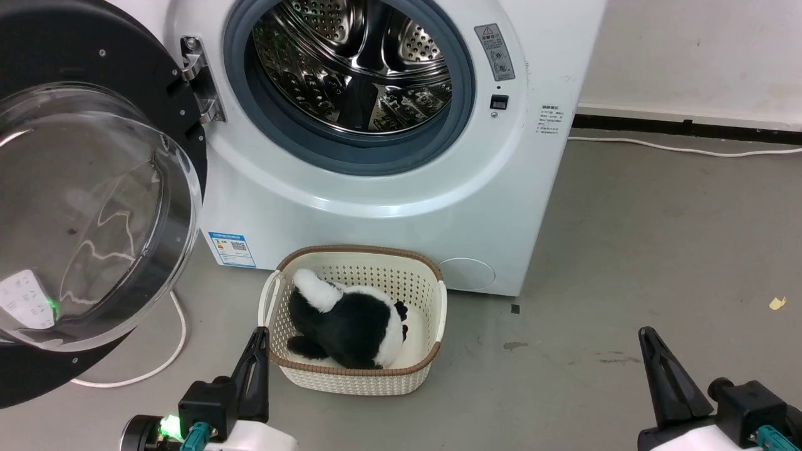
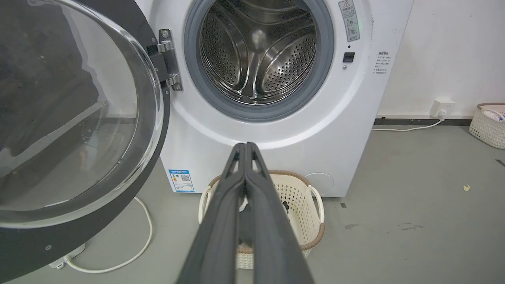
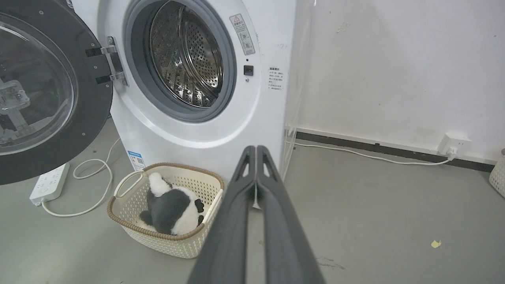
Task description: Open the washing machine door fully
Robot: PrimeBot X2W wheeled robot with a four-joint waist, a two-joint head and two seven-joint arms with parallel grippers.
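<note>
**Washing machine (image 1: 376,213), white front: printed matter**

1. Grey warning sticker (image 1: 495,51), upper right of the drum opening. It has a triangle warning sign at the top and round pictograms below. The wording is too small to read.
2. Block of small dark print (image 1: 549,119), near the right edge of the front. It runs to several short lines, none legible.
3. Blue-and-white label (image 1: 232,248), lower left corner of the front. It has a blue header band and a QR code. The text is not legible.

No word, brand or number can be read.
</note>
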